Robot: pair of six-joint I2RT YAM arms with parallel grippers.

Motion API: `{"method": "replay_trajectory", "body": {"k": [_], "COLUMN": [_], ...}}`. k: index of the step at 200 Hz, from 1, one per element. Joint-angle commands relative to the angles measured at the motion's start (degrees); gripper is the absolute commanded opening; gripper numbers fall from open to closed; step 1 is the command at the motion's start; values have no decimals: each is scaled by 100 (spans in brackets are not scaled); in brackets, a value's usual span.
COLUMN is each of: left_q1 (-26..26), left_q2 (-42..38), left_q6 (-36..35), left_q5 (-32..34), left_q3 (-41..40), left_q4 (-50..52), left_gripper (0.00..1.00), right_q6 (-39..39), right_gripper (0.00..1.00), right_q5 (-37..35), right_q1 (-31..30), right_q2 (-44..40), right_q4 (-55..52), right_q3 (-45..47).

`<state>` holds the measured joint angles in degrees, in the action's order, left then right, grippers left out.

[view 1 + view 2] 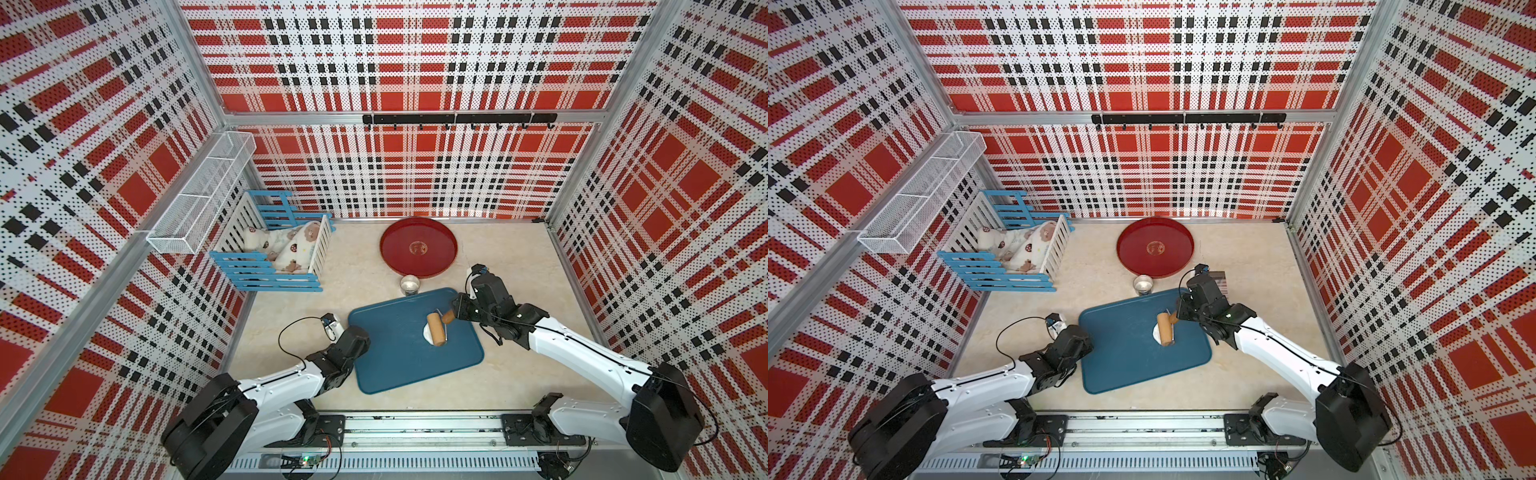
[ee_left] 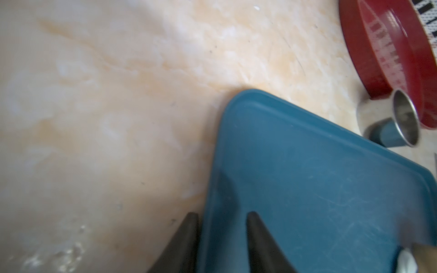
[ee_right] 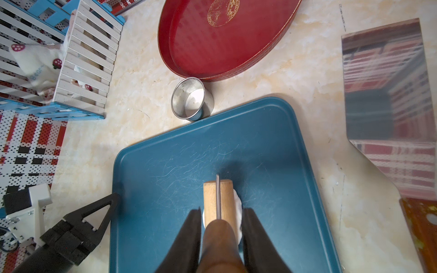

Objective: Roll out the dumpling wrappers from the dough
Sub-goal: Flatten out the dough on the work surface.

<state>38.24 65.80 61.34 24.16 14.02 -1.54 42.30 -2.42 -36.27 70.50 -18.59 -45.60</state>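
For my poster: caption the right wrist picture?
Right end effector holds a roller on dough on the tray.

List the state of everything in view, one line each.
dough, lying on the blue tray, pinned under the roller
roller, resting on the dough, handle gripped
right gripper, shut on the roller's handle
left gripper, jaws astride the blue tray's edge
metal cup, upright beside the blue tray
red tray, empty, lying flat
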Motion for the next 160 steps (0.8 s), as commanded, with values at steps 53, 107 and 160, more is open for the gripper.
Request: {"method": "replay_trajectory", "body": {"k": [53, 107, 160], "left_q1": [-368, -632, -719], "left_q2": [369, 530, 616], "left_q6": [-403, -743, -919], "left_q5": [-375, -454, -536], "left_q3": [135, 276, 351], "left_q4": [-303, -305, -389], "left_gripper": [0, 0, 0], "right_q6": [50, -327, 61], "right_gripper": [0, 0, 0], "right_q5": [-162, -367, -16], "right_q1": [-220, 191, -332], "right_q2": [324, -193, 335], "right_q4": [-929, -1222, -735], "right_q3": [254, 323, 373]}}
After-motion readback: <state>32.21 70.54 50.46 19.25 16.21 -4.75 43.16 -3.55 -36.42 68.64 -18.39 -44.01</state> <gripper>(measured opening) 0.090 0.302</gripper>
